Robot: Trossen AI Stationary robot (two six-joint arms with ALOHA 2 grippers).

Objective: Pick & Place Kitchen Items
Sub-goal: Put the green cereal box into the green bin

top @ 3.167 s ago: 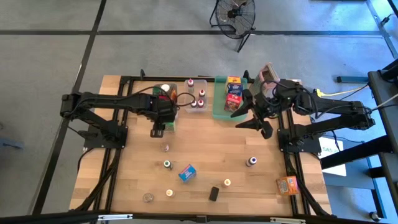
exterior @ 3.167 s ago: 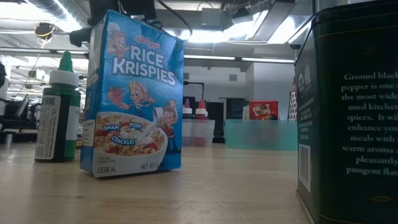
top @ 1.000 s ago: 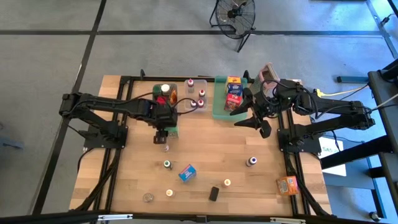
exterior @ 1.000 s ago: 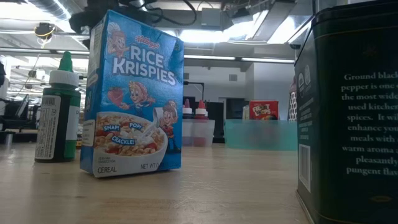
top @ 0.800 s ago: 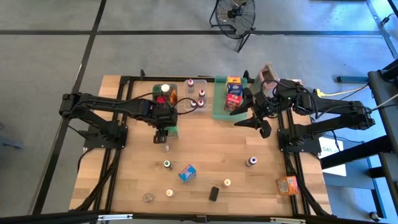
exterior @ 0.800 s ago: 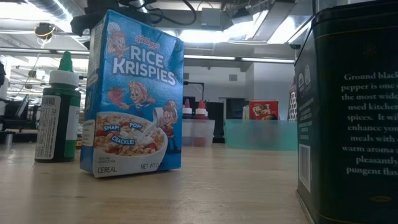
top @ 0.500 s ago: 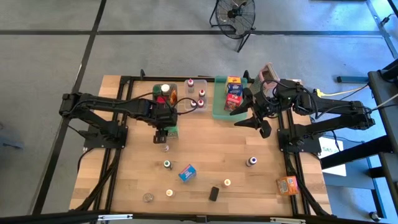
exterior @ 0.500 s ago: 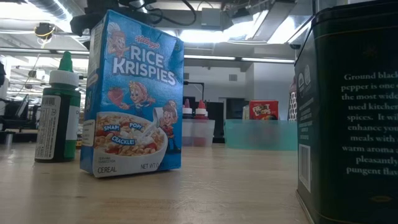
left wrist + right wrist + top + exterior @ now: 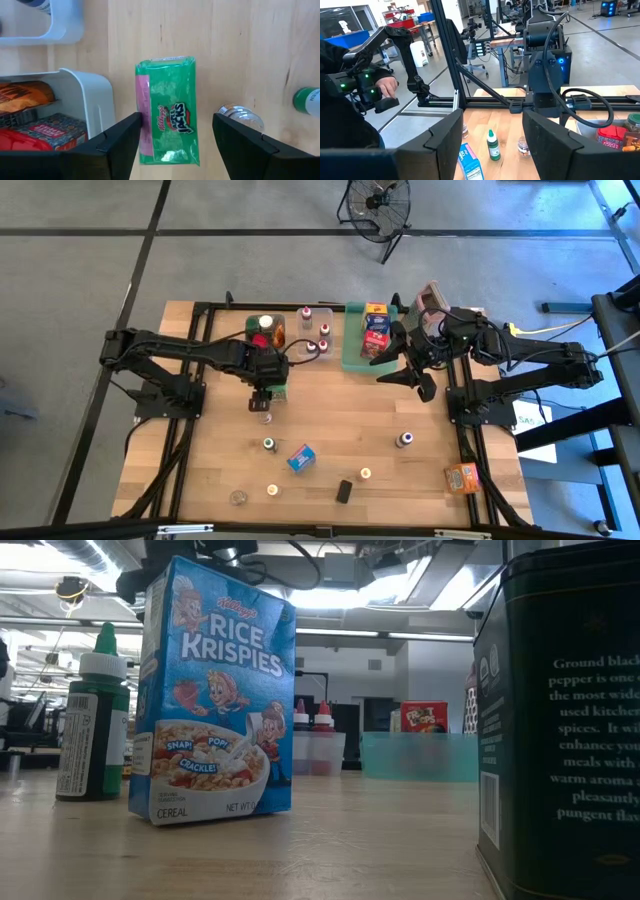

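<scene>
The left gripper (image 9: 175, 135) is hanging right over a small green Apple Jacks box (image 9: 166, 110) that lies flat on the wooden table (image 9: 340, 430), just beside the corner of a clear plastic bin (image 9: 95, 95). Its fingers are spread apart, 1 on each side of the box, and from the left wrist view there's daylight between the right-hand pad and the cardboard, so nothing is gripped yet.

My read: this is the line-up for a pick. To do it well I'd come straight down, keep the box centred between the fingers, and close across its narrow width. Watch the finger nearest the bin: it's close to that white rim and could clip it on the way down. There's also a small clear jar (image 9: 240, 116) just off the other finger, so don't drift that way either.

The right gripper (image 9: 415, 375) waits near the green tray (image 9: 352, 360), fingers parted, holding nothing.

Plenty still loose on the table: a Rice Krispies box (image 9: 300, 457), a green-capped bottle (image 9: 269, 444), an orange box (image 9: 462, 476) near the right edge.
</scene>
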